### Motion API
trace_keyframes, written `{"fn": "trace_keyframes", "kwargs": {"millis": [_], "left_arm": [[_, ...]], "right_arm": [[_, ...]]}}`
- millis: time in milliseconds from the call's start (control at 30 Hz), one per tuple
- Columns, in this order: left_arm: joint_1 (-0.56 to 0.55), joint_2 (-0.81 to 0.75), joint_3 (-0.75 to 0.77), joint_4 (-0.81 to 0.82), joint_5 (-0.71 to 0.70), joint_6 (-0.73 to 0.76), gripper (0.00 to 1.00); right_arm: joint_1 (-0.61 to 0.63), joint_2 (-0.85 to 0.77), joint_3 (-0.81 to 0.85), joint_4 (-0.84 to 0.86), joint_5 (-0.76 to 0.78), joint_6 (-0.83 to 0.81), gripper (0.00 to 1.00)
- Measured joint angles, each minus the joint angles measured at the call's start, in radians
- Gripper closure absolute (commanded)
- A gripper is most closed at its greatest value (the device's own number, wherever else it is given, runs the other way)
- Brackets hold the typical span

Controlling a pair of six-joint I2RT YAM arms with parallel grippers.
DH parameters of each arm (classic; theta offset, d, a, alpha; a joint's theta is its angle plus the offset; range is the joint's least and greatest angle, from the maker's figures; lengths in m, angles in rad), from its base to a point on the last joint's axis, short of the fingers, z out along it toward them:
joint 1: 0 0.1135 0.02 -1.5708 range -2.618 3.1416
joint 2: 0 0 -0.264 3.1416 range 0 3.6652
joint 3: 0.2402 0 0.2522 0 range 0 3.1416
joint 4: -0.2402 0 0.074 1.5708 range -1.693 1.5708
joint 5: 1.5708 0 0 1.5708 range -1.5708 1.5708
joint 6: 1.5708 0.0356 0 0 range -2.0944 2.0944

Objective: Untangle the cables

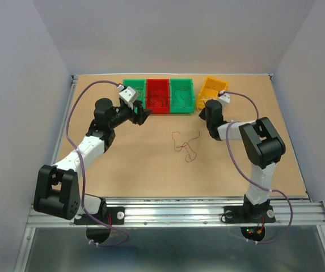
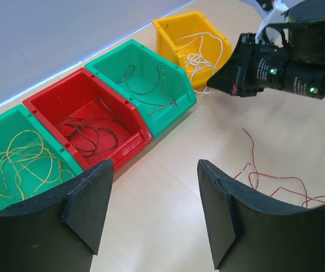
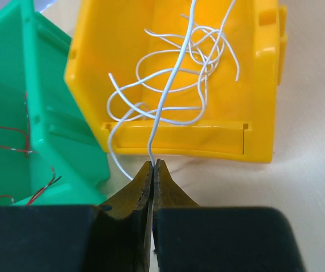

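A small loose tangle of thin reddish-brown cables lies on the table between the arms; in the left wrist view these cables run off to the right. My right gripper is shut on a white cable at the front lip of the yellow bin. That cable runs up into the bin, where more white loops lie. In the top view the right gripper sits just before the yellow bin. My left gripper hangs open over bare table, near the red bin, with nothing between its fingers.
Along the back stand a green bin with yellow wires, the red bin with dark wires, and a second green bin with brown wires. The left gripper is just in front of them.
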Motion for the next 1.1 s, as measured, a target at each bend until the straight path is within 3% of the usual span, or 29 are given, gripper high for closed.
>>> {"fn": "trace_keyframes", "kwargs": {"millis": [367,567,800,900,933,1000,1100], "left_arm": [[0.000,0.000,0.000,-0.004,0.000,0.003,0.28],[-0.021,0.000,0.001,-0.009,-0.004,0.022,0.28],[-0.121,0.032,0.027,-0.074,-0.027,0.093,0.28],[-0.188,0.062,0.060,-0.141,-0.043,0.143,0.24],[-0.218,0.082,0.080,-0.170,-0.048,0.172,0.17],[-0.255,0.116,0.113,-0.212,-0.056,0.205,0.13],[-0.303,0.172,0.154,-0.274,-0.064,0.241,0.03]], "right_arm": [[-0.053,-0.058,0.193,-0.216,-0.133,-0.075,1.00],[-0.101,0.008,0.342,-0.283,-0.148,-0.088,0.99],[-0.115,0.118,0.424,-0.367,-0.125,-0.103,0.99],[-0.115,0.184,0.467,-0.414,-0.122,-0.119,0.93],[-0.115,0.199,0.475,-0.423,-0.121,-0.126,0.84],[-0.115,0.212,0.483,-0.444,-0.121,-0.135,0.72],[-0.115,0.211,0.483,-0.458,-0.117,-0.143,0.64]]}}
